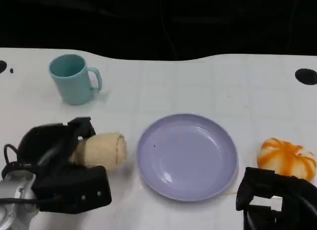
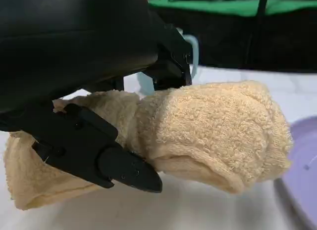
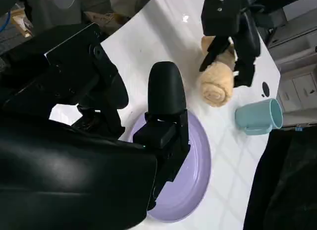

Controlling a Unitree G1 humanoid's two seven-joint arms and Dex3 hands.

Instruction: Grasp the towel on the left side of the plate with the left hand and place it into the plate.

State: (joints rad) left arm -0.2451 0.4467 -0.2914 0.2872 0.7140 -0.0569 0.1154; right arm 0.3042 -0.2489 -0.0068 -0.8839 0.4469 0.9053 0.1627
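The rolled beige towel [image 1: 101, 150] lies just left of the lavender plate [image 1: 187, 157], its free end pointing at the plate's rim. My left hand [image 1: 59, 165] grips the towel around its middle. In the left wrist view the black fingers [image 2: 99, 156] wrap over and under the towel [image 2: 213, 131], with the plate's edge [image 2: 304, 175] beside it. The right wrist view shows my left hand [image 3: 230, 22] clasped around the towel [image 3: 217, 84] beyond the plate [image 3: 195, 175]. My right hand [image 1: 275, 200] hovers near the table's front right and holds nothing, its fingers [image 3: 166, 101] stretched out.
A teal mug [image 1: 73, 78] stands at the back left, behind the towel. An orange and white pumpkin-like object [image 1: 287, 158] sits right of the plate, close to my right hand. The white table runs bare between mug and plate.
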